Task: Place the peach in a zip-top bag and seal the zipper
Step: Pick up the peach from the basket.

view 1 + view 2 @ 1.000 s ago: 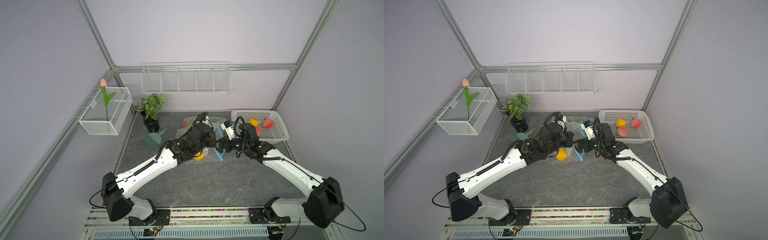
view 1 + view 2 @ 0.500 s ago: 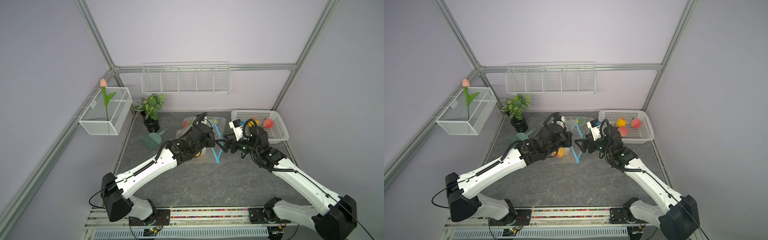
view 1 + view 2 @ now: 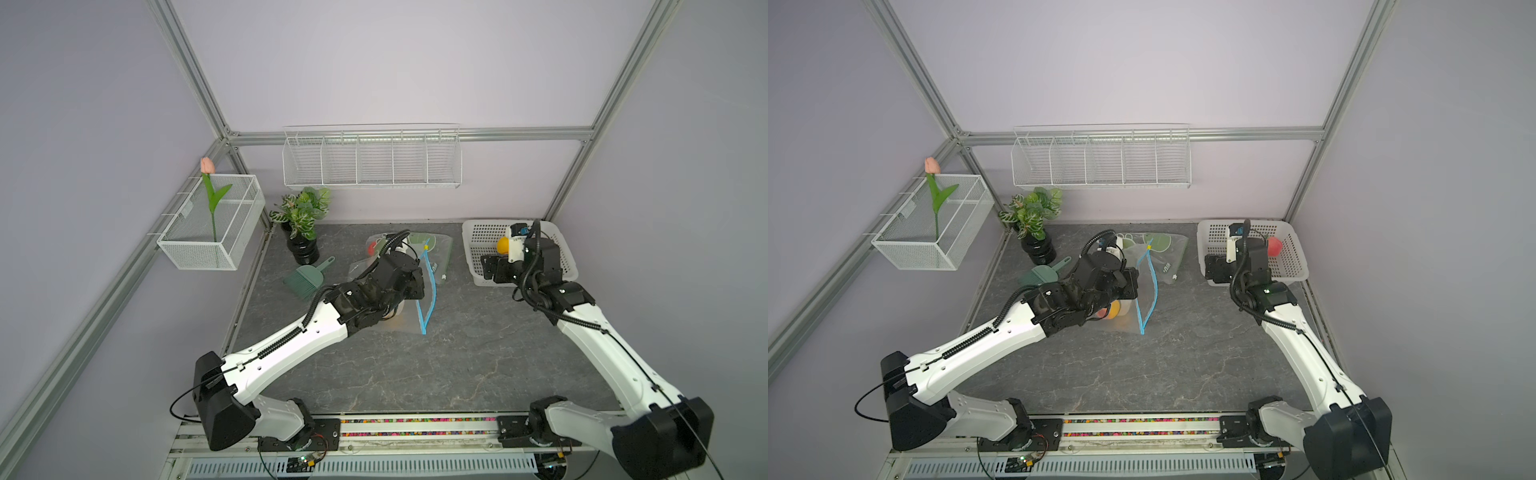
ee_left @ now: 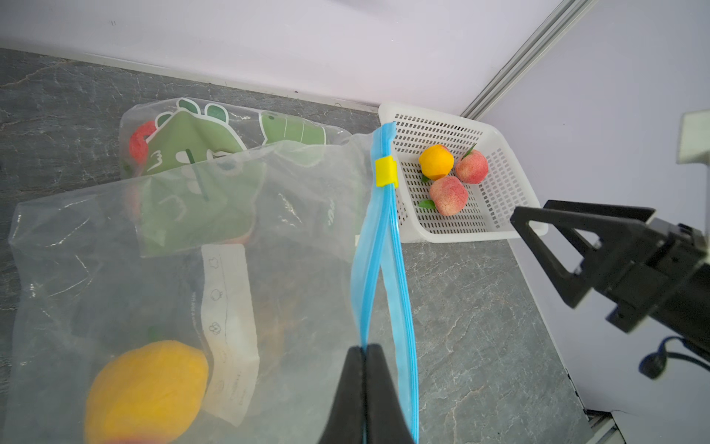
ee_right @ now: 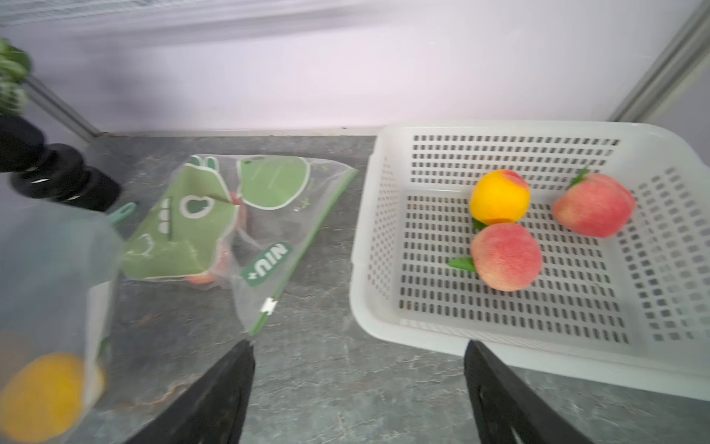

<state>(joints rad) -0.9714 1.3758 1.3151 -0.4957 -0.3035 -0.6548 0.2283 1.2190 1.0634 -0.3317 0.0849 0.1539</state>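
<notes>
**Bag mouth held up, right arm at the basket for a peach**

Left wrist view: the left gripper (image 4: 364, 351) is clenched on the blue zipper strip (image 4: 378, 246) of the clear plastic zip-top bag (image 4: 115, 269), holding its mouth up. The yellow slider (image 4: 385, 171) sits at the far end and the two strips part slightly, so the bag is unsealed. A yellow-orange peach (image 4: 148, 388) already lies inside.

Right wrist view: the right gripper (image 5: 357, 346) hangs spread wide and empty at the near left corner of the white perforated plastic basket (image 5: 384, 307). The basket holds two pink peaches (image 5: 506, 261) and a yellow one. A green-printed bag (image 5: 199, 223) lies flat to the left.

In a top view, the basket (image 3: 471, 232) stands right of the held bag (image 3: 407, 322), well apart.

The step looks like fetching a peach. The next move calls for reaching in and closing on the nearest pink peach. It then has to be carried left into a narrow mouth.
</notes>
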